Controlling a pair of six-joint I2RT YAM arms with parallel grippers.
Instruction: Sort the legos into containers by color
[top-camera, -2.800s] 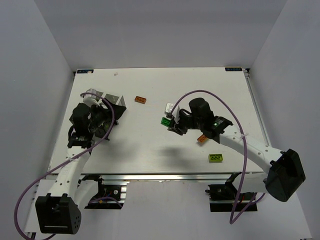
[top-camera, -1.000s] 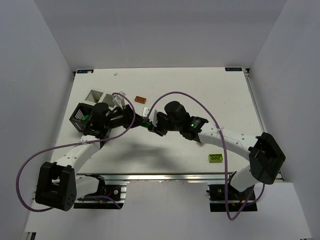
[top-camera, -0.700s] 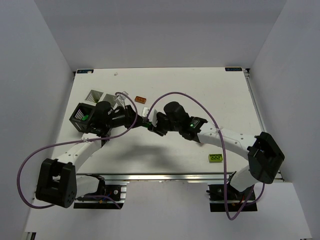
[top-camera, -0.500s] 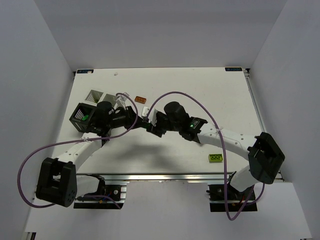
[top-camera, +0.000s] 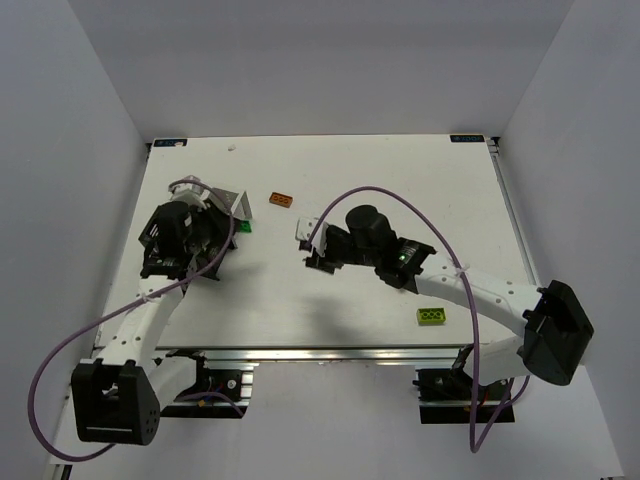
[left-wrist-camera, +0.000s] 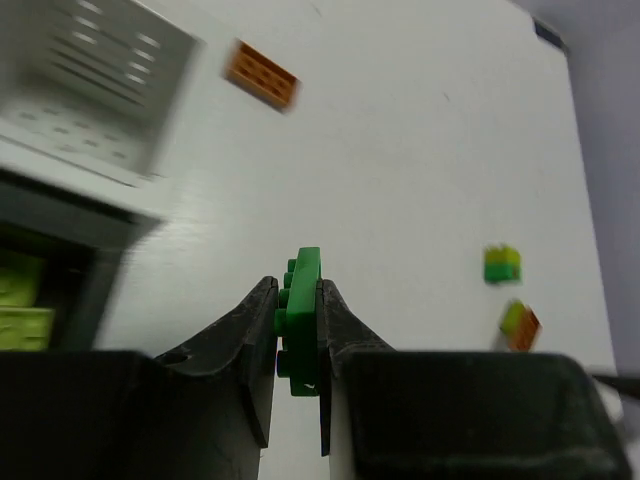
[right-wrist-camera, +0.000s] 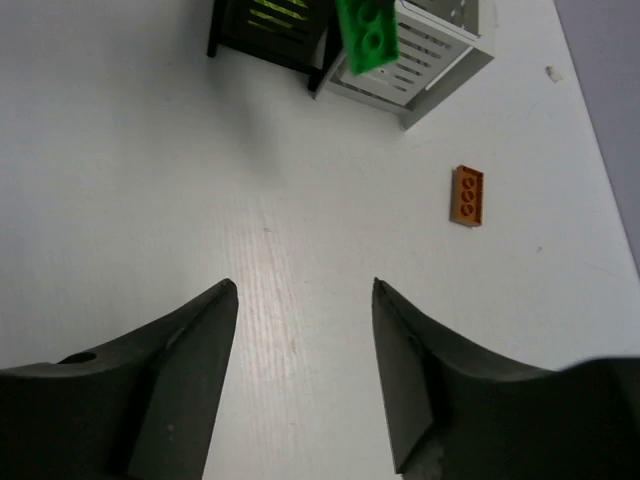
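Top view: left gripper (top-camera: 238, 228), left of centre, was clamped on a dark green lego (top-camera: 246, 226). The brick sat just below the white container (top-camera: 232, 203). The black container could not be made out under the left arm. An orange lego (top-camera: 282, 199) lay right of the white box, and a lime lego (top-camera: 432, 316) lay at lower right, well apart. Right gripper (top-camera: 308, 243) was mid-frame with nothing in it.

Left wrist view: the jaws were narrow, pinching the green brick edgewise at lower centre. The brick stood upright, its studs facing one finger. The white container was at upper left and looked bare inside as far as it showed. The black container (left-wrist-camera: 60, 235) was at the left edge, with lime bricks (left-wrist-camera: 20, 300) inside. At right were a lime-and-green piece (left-wrist-camera: 501, 263) and a blurred lime-and-orange one (left-wrist-camera: 520, 325).

Right wrist view: the fingers were spread wide over bare table (right-wrist-camera: 300, 180), holding nothing. The green brick showed at top centre, in front of the white box. The black box was top left and the orange brick at right.

Judged step: carrying the green brick to a box. Since lime already filled the black one, the white seemed the likelier target. Next move called for bringing the brick squarely over that opening, then letting go. The grip was thin and edge-on, so a tilt could have tipped the brick out over the rim.
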